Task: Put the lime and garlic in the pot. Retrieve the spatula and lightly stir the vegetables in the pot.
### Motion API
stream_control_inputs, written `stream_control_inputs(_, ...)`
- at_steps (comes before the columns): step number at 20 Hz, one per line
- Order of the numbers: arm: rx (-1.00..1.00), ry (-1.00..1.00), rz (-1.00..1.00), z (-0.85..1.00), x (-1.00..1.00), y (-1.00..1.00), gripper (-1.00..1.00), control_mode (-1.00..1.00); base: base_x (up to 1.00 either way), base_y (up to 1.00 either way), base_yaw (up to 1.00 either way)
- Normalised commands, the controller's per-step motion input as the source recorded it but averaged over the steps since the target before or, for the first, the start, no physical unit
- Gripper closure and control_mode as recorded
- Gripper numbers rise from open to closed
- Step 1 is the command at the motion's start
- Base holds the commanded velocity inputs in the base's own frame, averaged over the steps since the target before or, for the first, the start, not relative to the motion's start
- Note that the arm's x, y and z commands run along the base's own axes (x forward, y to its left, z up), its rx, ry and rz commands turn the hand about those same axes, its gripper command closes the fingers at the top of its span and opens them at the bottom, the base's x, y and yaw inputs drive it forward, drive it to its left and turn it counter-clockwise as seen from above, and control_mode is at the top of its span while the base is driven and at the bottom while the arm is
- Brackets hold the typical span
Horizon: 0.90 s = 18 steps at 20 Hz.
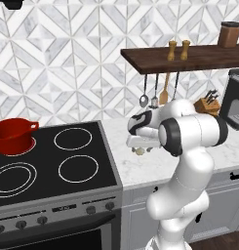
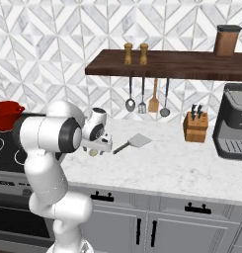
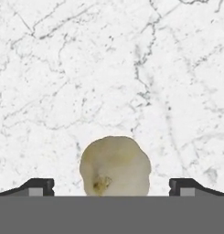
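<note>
base views flank the arm, sharing the counter [image 1: 140,168]; hand view looks close, seemingly straight down.

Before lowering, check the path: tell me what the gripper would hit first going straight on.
Likely the garlic: it sits between the open gripper's fingertips, on the marble counter. How near is unclear.

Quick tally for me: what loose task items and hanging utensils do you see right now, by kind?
Red pot on the stove: 1
Garlic between the open end effector fingertips: 1
Spatula lying on the counter: 1
Utensils hanging under the shelf: 4
Total: 7
</note>
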Motion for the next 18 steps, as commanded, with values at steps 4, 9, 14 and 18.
stream_control_inputs(4, 0.03, 0.00, 0.00, -0.13, 0.02, 0.00, -1.00, -1.00, 0.00, 0.00, 0.00)
stream_control_inputs(9, 0.00, 0.00, 0.00, -0.14, 0.00, 0.03, -1.00, -1.00, 0.00, 0.00, 0.00)
stream_control_inputs(14, 0.00, 0.00, 0.00, -0.10, 0.00, 0.06, 1.00, -1.00, 0.00, 0.00, 0.00)
stream_control_inputs(18, 0.00, 0.00, 0.00, 0.00, -0.08, 0.00, 1.00, -1.00, 0.00, 0.00, 0.00)
